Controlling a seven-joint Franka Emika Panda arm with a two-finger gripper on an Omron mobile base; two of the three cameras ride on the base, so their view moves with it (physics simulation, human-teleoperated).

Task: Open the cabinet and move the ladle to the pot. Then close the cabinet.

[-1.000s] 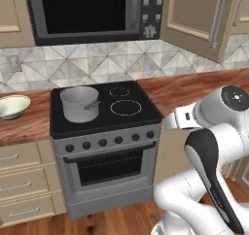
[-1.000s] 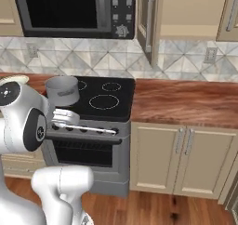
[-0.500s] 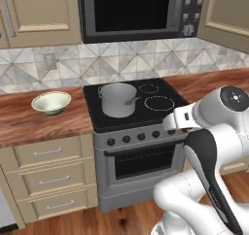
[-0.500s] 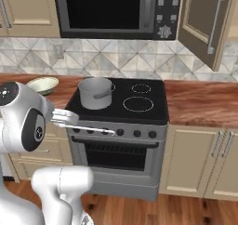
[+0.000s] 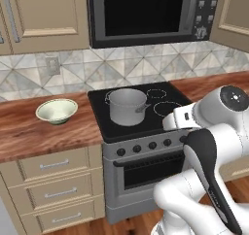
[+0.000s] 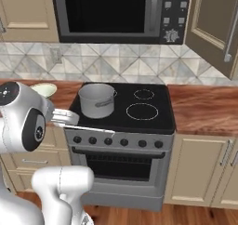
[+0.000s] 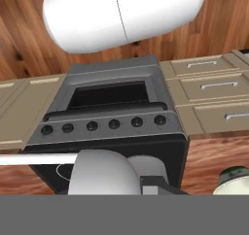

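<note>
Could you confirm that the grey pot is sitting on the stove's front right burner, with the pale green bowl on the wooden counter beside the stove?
Not quite: the pot sits on the stove's left side, as the left base view shows. The bowl is indeed on the counter beside the stove.

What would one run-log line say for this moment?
gripper: holding ladle | ladle: by stove front, not yet in pot | pot: on stove | cabinet door: open
</note>
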